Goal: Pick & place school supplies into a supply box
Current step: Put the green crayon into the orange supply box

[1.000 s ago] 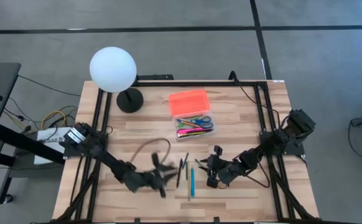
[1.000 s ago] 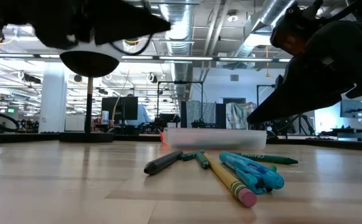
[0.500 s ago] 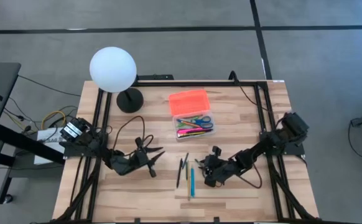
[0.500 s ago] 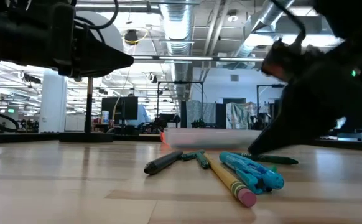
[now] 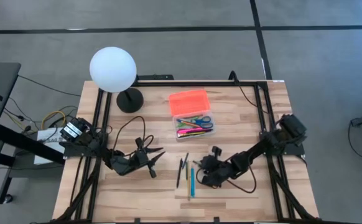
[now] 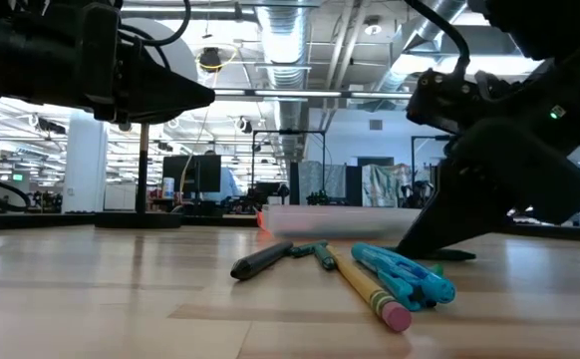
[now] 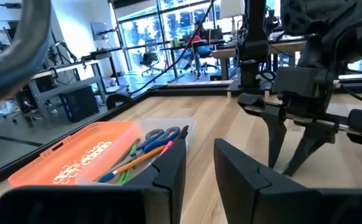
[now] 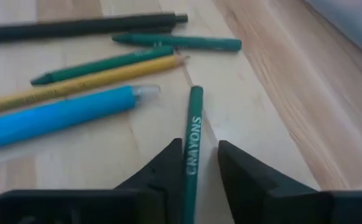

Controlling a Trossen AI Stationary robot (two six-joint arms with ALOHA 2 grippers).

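Closing right gripper (image 8: 199, 163) on green crayon (image 8: 192, 134), fingers astride, not yet clamped, near supply box (image 5: 193, 117) | advice: centre jaws, lift level | left gripper (image 7: 199, 163) parted, empty, beside box | wooden table (image 5: 143, 193); workshop room beyond.

Pale wood-grain table (image 5: 243, 115) (satin sheen), clear plastic supply box (image 5: 193, 127), matt green crayon (image 8: 192, 146)

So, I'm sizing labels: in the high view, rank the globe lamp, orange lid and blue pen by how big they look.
1. Globe lamp
2. Orange lid
3. Blue pen, thinnest by far
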